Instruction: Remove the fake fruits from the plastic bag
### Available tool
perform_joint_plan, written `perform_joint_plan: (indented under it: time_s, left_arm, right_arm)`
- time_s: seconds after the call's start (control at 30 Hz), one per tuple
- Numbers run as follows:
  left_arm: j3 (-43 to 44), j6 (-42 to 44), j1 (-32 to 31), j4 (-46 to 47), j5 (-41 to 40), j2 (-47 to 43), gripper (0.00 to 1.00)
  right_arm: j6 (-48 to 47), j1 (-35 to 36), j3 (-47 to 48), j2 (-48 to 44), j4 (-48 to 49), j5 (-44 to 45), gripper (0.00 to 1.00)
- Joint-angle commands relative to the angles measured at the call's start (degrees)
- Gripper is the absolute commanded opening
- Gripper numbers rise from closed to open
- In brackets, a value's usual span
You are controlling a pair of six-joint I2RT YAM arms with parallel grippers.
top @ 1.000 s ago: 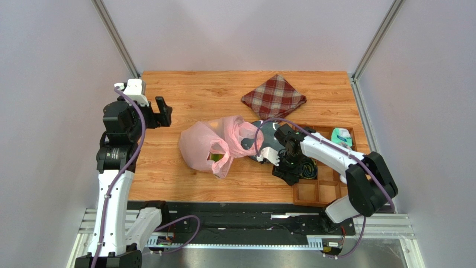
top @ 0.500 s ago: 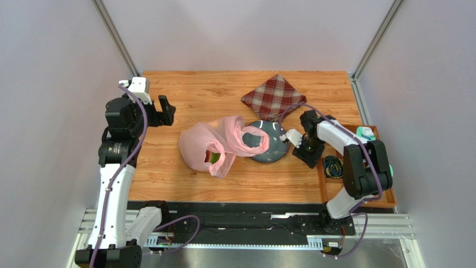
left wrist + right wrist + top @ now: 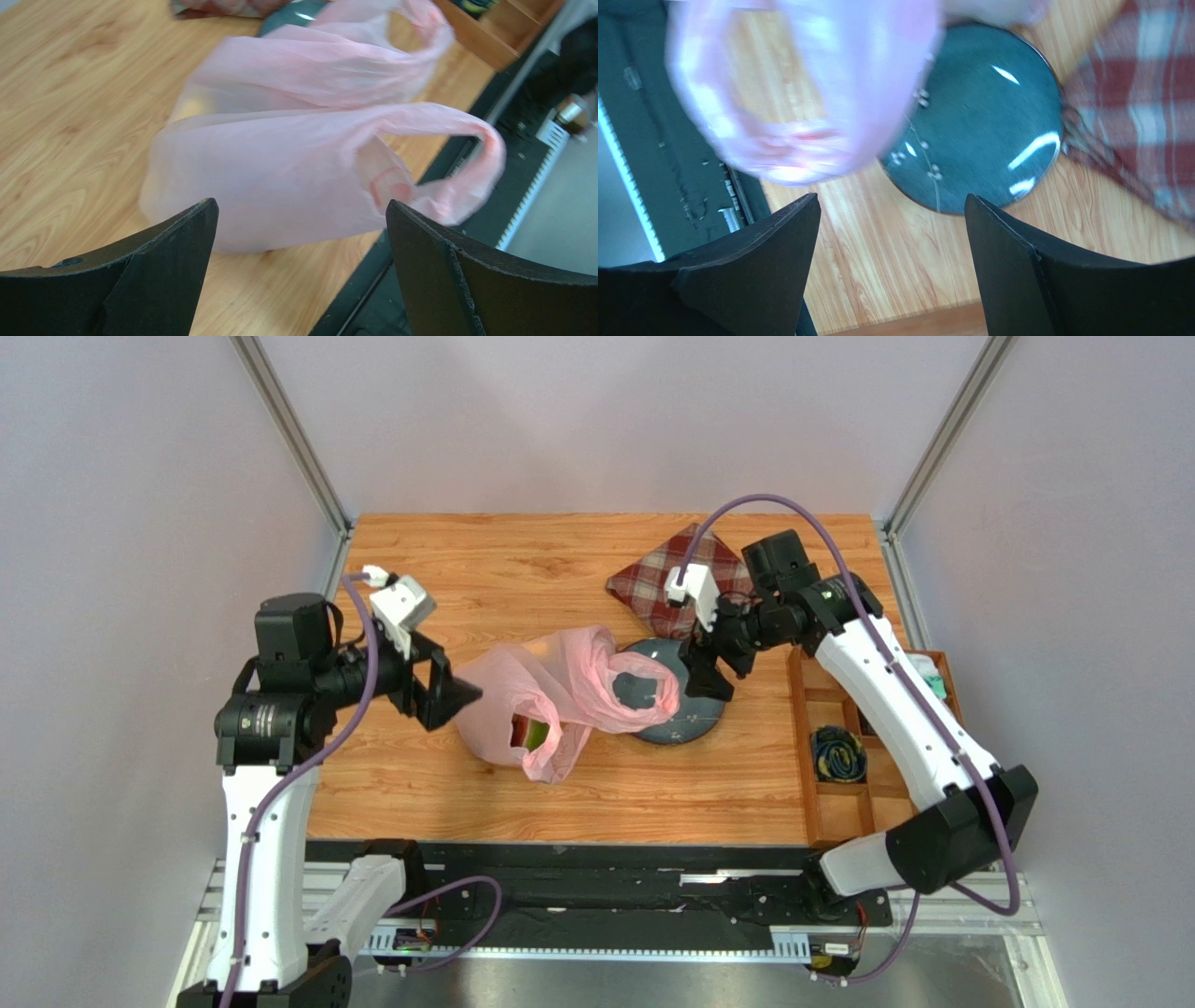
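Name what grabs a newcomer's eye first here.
A crumpled pink plastic bag lies mid-table, fake fruits showing green and red in its mouth, one handle draped over a dark plate. The left gripper faces it from the left, the right gripper hovers by the plate, both open and empty.

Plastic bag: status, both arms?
Left gripper open, facing the plastic bag. Right gripper open, empty, over the dark plate. Fake fruits inside, green showing at the mouth. Bag handle draped on the plate.

Crumpled pink plastic bag (image 3: 500, 695) holds fruits (image 3: 535, 734) inside.
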Motion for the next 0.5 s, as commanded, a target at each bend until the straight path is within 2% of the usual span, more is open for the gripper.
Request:
perform_joint_plan:
  time_s: [0.0, 0.1, 0.2, 0.3, 0.47]
  left_arm:
    - [-1.92, 4.05, -8.31, -5.58, 6.74, -2.02, 0.99]
    - [-4.21, -0.34, -15.0, -2.25, 4.64, -0.35, 0.97]
    - [-5.09, -4.21, -19.05, 3.19, 4.02, 0.53, 0.95]
    - [-5.97, -8.07, -23.89, 9.78, 1.13, 1.5, 0.95]
    - [-6.24, -10.63, -27.24, 13.93, 0.76, 5.36, 0.86]
  right_arm:
    - [-6.83, 6.86, -2.45, -7.7, -4.36, -1.36, 0.8]
    - [-9.47, 13.96, -7.63, -11.66, -0.94, 3.11, 0.8]
    - [-9.65, 19.42, -13.35, -13.78, 10.53, 9.98, 0.8]
    - [-10.62, 22.94, -18.71, -14.75, 20.56, 16.48, 0.8]
    - [-9.48, 23.92, -21.44, -12.91, 31.32, 24.3, 0.77]
